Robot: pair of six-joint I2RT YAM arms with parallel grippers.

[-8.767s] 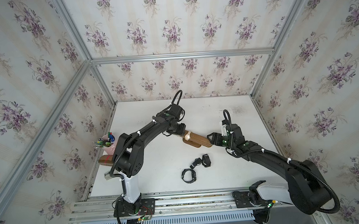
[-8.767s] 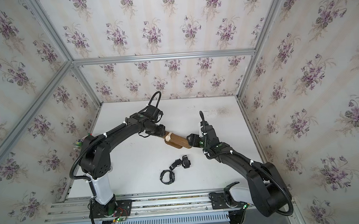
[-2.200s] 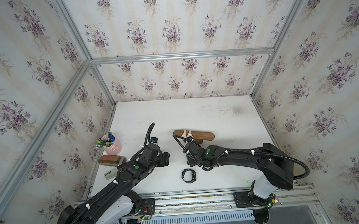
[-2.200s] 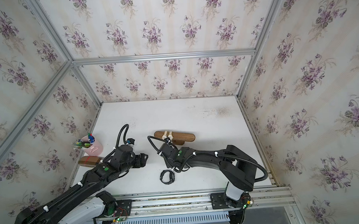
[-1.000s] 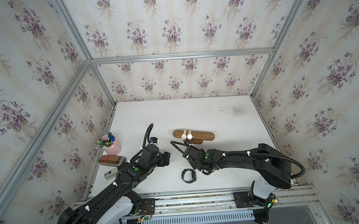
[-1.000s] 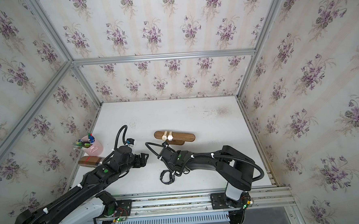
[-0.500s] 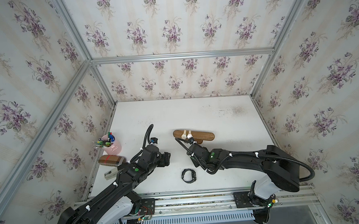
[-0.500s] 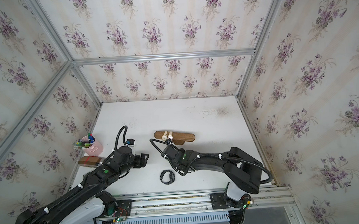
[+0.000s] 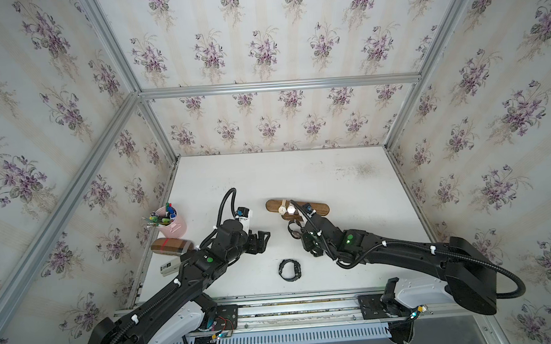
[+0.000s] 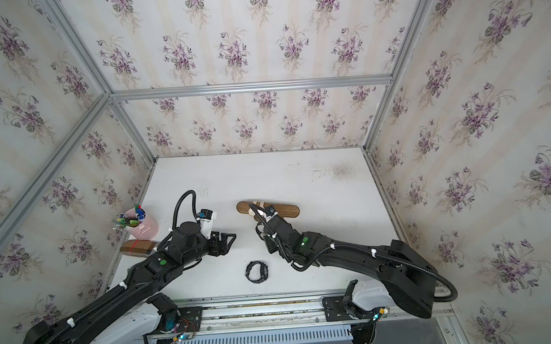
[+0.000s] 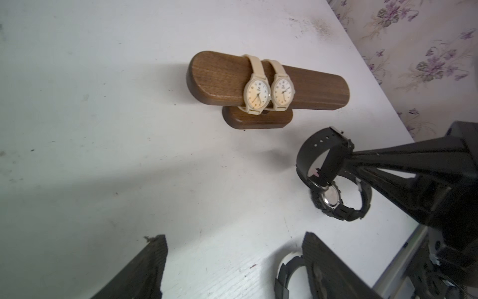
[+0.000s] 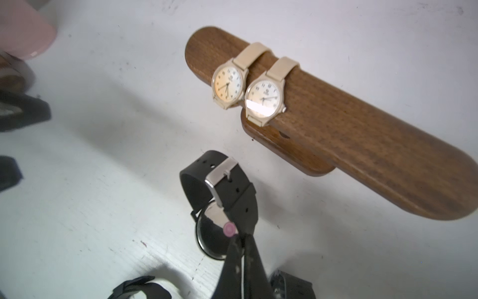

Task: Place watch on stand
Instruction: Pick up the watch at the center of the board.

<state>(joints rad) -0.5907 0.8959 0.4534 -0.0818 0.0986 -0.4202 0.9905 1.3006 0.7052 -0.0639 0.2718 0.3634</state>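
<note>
My right claw (image 12: 239, 242) had just pressed shut on the strap of the black watch (image 12: 219, 191) and lifted it off the counter (image 12: 103, 181). A second earlier that claw was low, beside the second black watch (image 9: 289, 269), which lay untouched. The held watch hung at the lower centre of the right wrist frame, just in front of the stand (image 12: 362, 155) and not touching it. Two cream watches (image 12: 248, 88) sat on the bar at upper centre, and its lower-right end was free. My left claw (image 11: 232, 259) stayed spread and empty. The pickup looked done, with only the threading left.
</note>
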